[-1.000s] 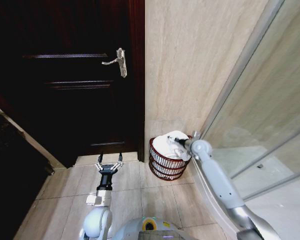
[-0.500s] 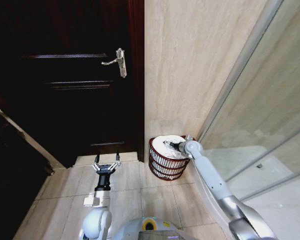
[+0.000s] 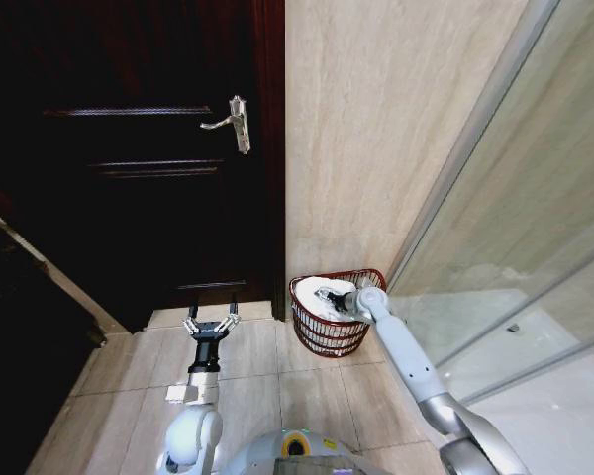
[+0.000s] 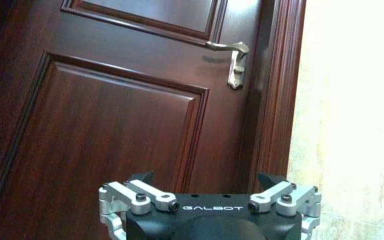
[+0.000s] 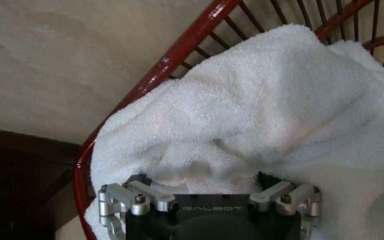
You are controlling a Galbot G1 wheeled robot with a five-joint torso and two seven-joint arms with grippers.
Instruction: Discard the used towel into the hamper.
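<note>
Two grippers show, and only the right one has its fingertips buried. The right gripper [image 3: 329, 296] is pushed down into the white towel [image 3: 329, 300] inside the hamper [image 3: 332, 332], and in the right wrist view its finger ends sink out of sight into the terry folds [image 5: 259, 115], so whether they are pinching the cloth or standing free of it cannot be told. Only part of the hamper's red rim [image 5: 153, 75] and a few thin ribs appear there; the towel covers the rest. The word "GALBOT" reads in white on each gripper body. The hamper stands on the tiled floor [image 3: 317, 396] against the beige wall [image 3: 376, 129], just beside the dark wooden door [image 3: 129, 158]. The right arm reaches forward and down to the hamper, its wrist above the rim. The left gripper [image 3: 212, 323] is held low, on the door side of the hamper and apart from it, its fingers spread wide and pointing at the door below the metal handle [image 4: 234, 60].
</note>
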